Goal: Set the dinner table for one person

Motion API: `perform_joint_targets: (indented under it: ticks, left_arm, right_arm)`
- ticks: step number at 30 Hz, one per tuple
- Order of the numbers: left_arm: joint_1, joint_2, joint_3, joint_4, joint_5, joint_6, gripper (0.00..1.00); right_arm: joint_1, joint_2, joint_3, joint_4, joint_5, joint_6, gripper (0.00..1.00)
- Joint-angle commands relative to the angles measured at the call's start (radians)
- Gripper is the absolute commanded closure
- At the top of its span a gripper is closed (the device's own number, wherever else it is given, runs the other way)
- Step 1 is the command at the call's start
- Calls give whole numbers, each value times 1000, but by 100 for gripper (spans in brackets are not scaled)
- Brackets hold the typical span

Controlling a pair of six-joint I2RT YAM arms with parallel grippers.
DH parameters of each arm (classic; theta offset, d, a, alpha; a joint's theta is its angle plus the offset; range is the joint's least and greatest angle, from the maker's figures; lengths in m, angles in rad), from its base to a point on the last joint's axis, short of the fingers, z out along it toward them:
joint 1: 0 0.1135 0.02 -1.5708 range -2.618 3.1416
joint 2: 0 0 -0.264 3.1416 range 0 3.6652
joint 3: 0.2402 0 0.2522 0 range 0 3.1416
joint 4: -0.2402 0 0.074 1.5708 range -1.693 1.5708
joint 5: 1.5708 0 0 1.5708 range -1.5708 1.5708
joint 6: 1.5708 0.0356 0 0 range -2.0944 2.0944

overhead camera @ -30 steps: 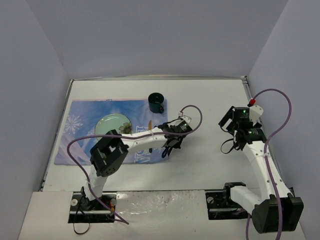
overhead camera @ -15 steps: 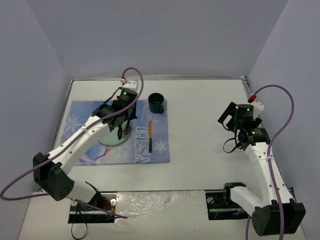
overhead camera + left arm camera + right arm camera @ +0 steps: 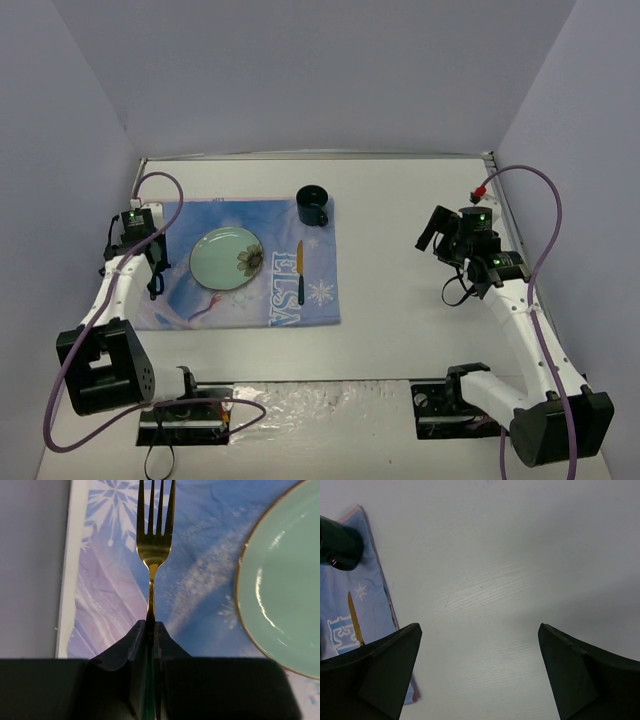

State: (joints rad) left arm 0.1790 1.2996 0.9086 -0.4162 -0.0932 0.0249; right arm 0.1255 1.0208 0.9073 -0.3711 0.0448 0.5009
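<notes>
Where the left gripper is viewed from its wrist, its jaws are clamped tight on the handle of a gold fork, whose tines are pointed straight ahead. Beneath it a blue snowflake placemat is spread; a pale green plate is set to the gripper's right, and a strip of the white dinner table is shown to its left. The right gripper is held wide apart with nothing between its fingers, the table being seen below it; ahead to its left a gold knife and, farther, a dark mug are found on the placemat.
</notes>
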Motion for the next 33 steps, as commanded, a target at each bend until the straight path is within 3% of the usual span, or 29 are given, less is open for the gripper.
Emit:
perform_joint_targets:
  ticks: [1, 6, 15, 33]
  left_arm:
    - [34, 56, 26, 205, 92, 142, 100]
    - [96, 148, 27, 256, 182, 122, 100]
    - [99, 215, 14, 305, 180, 140, 100]
    - [101, 276, 49, 188, 157, 146, 100]
  right_arm:
    - [29, 2, -18, 51, -33, -18, 0]
    - [31, -8, -39, 57, -34, -13, 0]
    - [28, -7, -55, 62, -34, -21, 0]
    - [22, -7, -63, 69, -34, -33, 0]
